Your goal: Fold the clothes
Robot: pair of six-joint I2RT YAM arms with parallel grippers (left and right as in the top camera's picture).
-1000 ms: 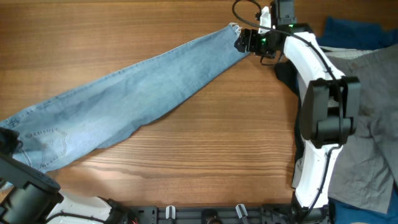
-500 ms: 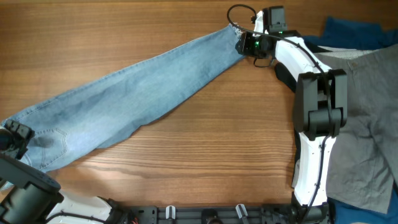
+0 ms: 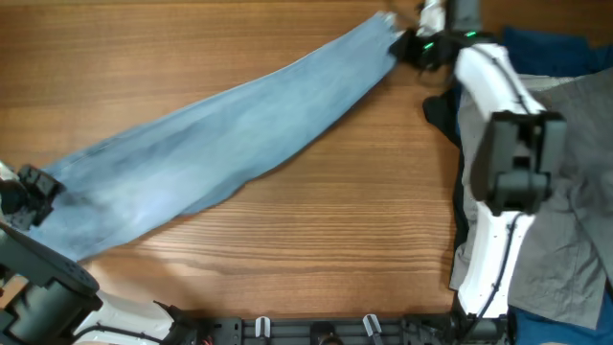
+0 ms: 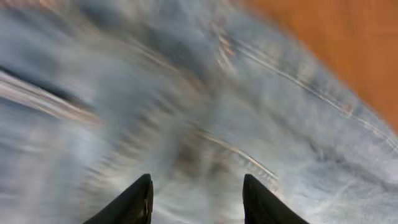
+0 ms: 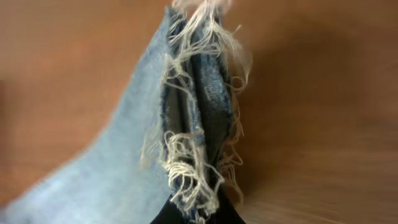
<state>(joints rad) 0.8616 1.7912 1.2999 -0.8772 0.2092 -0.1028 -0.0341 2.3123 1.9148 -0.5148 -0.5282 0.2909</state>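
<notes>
Wood-grain counter carries the light-blue jeans, which lie stretched in one long diagonal band from the lower left edge to the upper right. The right pincer is clenched on the frayed hem at the upper right end; in the right wrist view the loose white threads and layered denim edges rise directly out of the closed tips. The left pincer sits at the opposite, wider end of the jeans near the left edge of the counter. In the left wrist view its fingers stand well apart, released, with blurred denim and seam lines filling the area beyond them. At the right side of the counter, grey trousers lie crumpled under the white right arm, with a dark-blue garment behind them and a black garment at their left edge.
</notes>
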